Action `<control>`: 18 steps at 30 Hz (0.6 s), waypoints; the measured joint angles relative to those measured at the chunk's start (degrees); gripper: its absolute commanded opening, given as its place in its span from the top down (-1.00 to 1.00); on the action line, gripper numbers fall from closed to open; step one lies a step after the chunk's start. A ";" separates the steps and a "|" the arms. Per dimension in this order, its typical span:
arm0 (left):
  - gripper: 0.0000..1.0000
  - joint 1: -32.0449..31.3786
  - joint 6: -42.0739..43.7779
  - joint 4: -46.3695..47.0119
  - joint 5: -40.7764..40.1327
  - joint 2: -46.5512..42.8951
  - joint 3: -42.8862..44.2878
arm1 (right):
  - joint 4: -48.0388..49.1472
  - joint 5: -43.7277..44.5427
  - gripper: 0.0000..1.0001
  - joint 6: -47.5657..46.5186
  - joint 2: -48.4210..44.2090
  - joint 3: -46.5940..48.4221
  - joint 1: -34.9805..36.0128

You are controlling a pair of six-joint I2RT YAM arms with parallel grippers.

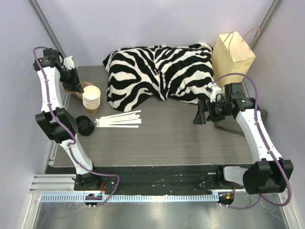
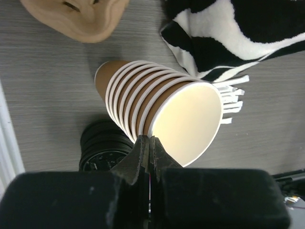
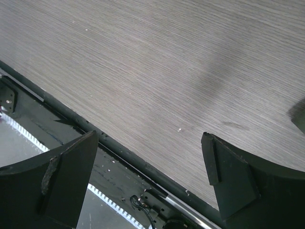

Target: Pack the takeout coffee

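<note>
Takeout coffee, as a lidded brown kraft cup, shows nowhere. The top view holds its parts, among other things: a stack of lidless brown paper cups (image 1: 91, 99) at 9 o'clock on the grey wood-grain table (image 1: 181, 138), black round plastic lids (image 1: 85, 126) toward 8, and a tan paper bag (image 1: 232, 55) at 1. Pale walls close the cell in.

In the left wrist view, the left gripper (image 2: 147, 143) is closed at the top cup's rim; whether it pinches the paper I cannot tell.

In the right wrist view, the right gripper (image 3: 148, 140) is spread wide and empty over the table's near edge.

I judge that a cup is being taken. Next, one must lift free alone, then be lidded.
</note>
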 measured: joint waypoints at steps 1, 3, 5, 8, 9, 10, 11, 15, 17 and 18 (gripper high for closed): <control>1.00 0.11 -0.22 -0.04 0.81 0.07 -0.55 | -0.02 -0.68 -0.99 0.07 0.13 0.07 0.00; 1.00 0.31 -0.35 -0.07 2.34 0.15 -1.09 | 0.11 -2.19 -1.00 0.57 0.59 0.50 0.20; 1.00 0.68 -0.52 0.00 4.00 0.28 -1.11 | 1.53 -4.28 -0.99 2.36 1.73 1.84 1.36; 1.00 1.49 -0.61 0.04 6.64 0.28 -1.14 | 5.70 -6.32 -1.00 6.25 4.98 5.53 5.44; 1.00 1.70 -0.66 0.09 7.39 0.28 -1.18 | 7.65 -6.88 -0.99 7.78 6.84 7.52 7.54; 1.00 1.99 -0.70 0.15 8.31 0.28 -1.40 | 9.64 -7.34 -0.99 9.09 8.61 9.20 9.29; 1.00 2.14 -0.70 0.17 9.07 0.28 -1.75 | 11.85 -7.78 -0.98 11.10 11.21 12.02 11.96; 1.00 2.99 -0.72 0.33 11.50 0.28 -4.28 | 24.98 -7.98 -0.83 19.43 21.09 20.28 19.47; 1.00 3.48 -0.79 0.37 13.31 0.24 -5.27 | 29.09 -7.56 -0.66 22.86 23.85 21.49 22.16; 1.00 3.85 -0.81 0.46 14.01 0.15 -5.75 | 31.65 -7.17 -0.61 25.22 25.88 22.67 23.56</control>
